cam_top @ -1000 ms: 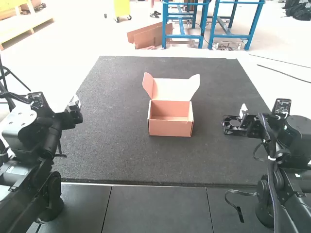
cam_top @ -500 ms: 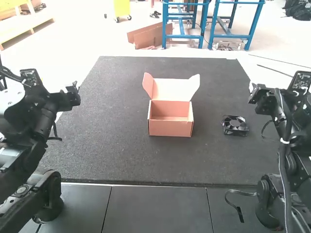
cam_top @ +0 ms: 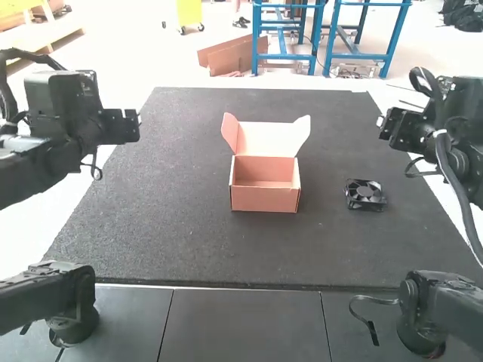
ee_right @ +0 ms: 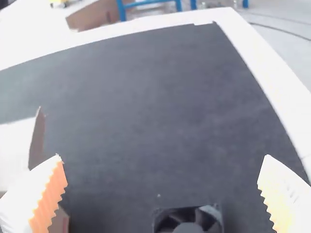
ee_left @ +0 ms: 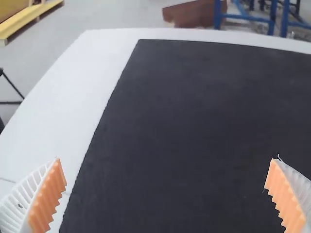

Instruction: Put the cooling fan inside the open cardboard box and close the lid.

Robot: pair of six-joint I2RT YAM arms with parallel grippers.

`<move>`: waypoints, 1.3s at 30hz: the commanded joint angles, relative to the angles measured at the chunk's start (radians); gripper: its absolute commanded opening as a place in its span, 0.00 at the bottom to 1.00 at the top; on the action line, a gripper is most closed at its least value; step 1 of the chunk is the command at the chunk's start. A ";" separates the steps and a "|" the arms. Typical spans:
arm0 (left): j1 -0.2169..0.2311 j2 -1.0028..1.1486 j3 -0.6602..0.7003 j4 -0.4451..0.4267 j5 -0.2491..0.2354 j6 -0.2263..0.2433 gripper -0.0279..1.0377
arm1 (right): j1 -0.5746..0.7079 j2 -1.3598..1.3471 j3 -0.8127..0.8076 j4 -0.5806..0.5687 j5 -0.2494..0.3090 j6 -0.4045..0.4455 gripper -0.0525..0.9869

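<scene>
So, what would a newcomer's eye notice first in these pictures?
An open cardboard box stands at the middle of the black mat, lid flap upright. A cooling fan lies to its right, apart from it. The left pincer and right pincer hang open above the mat's sides.

The box [cam_top: 264, 194] at the centre of the high view is pinkish-brown cardboard, paler on the inside of its raised lid. It stands on a black mat [cam_top: 189, 219] with a fine speckled grain, and the fan [cam_top: 366, 194] at centre right is black too. The table [ee_left: 73, 97] around the mat is white, with dark grey panels [cam_top: 241, 324] along the lower edge. The arms at the left and right edges are black, and the left gripper [ee_left: 165, 165] and right gripper [ee_right: 160, 162] both have white ribbed fingers [ee_left: 19, 204] with orange saw-toothed pads [ee_right: 46, 199].
</scene>
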 commanded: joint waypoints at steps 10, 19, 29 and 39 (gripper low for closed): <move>0.006 0.192 0.259 -0.265 0.018 0.097 0.94 | -0.146 0.356 0.243 -0.208 0.011 -0.008 0.91; 0.004 0.266 0.300 -0.311 0.018 0.095 0.94 | -0.234 0.671 0.398 -0.458 -0.049 -0.172 0.91; -0.020 0.292 0.315 -0.313 0.058 0.110 0.93 | -0.229 0.944 0.516 -0.556 -0.034 -0.209 0.91; -0.039 0.302 0.320 -0.304 0.059 0.110 0.94 | -0.229 1.077 0.622 -0.559 -0.026 -0.234 0.91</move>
